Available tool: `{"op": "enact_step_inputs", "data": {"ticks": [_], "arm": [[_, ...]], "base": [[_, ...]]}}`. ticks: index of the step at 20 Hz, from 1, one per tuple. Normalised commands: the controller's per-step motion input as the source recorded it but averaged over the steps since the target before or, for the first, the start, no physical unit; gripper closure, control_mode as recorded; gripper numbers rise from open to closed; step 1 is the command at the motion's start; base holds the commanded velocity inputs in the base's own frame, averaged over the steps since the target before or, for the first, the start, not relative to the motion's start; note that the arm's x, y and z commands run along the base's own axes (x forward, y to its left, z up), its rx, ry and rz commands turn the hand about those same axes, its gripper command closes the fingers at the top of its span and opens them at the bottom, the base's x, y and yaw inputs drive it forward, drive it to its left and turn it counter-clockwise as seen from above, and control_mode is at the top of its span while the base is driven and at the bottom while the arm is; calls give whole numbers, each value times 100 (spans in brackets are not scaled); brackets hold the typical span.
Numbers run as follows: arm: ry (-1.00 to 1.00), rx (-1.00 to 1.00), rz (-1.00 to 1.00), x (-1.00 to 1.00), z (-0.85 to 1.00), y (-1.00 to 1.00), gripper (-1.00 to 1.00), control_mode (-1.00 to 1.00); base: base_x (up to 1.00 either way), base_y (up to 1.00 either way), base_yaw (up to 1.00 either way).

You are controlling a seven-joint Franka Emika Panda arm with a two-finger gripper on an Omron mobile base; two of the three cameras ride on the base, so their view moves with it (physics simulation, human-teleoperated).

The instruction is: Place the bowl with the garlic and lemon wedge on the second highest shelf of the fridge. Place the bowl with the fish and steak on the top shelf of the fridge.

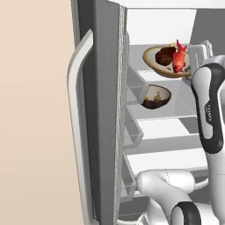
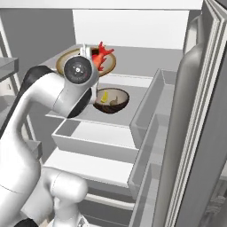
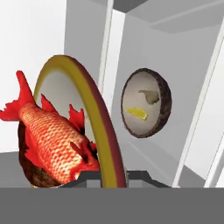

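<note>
I have the gripper (image 3: 111,177) pinched tight on the rim of the tan bowl (image 1: 154,61), which holds the fish (image 1: 179,58) and steak (image 1: 165,56) inside the fridge (image 1: 103,110) over its top shelf (image 2: 128,79). At 7 o'clock from it, the dark bowl (image 1: 156,97) with garlic (image 3: 149,96) and lemon wedge (image 3: 137,113) sits on the second shelf (image 1: 176,107).
</note>
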Motion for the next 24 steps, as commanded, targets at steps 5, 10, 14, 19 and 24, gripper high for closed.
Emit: {"op": "enact_step_inputs", "data": {"ticks": [5,10,14,19,24], "arm": [[-8,0,0,91,11,-10,100,-100],[-3,0,0,98,1,-9,100,-100],[2,0,0,99,0,-6,100,-100],[7,0,0,62,-12,-5,100,-100],[2,-1,0,19,-13,0,100,-100]], "base": [[0,0,0],[0,0,0],[0,0,0],[0,0,0],[0,0,0]]}}
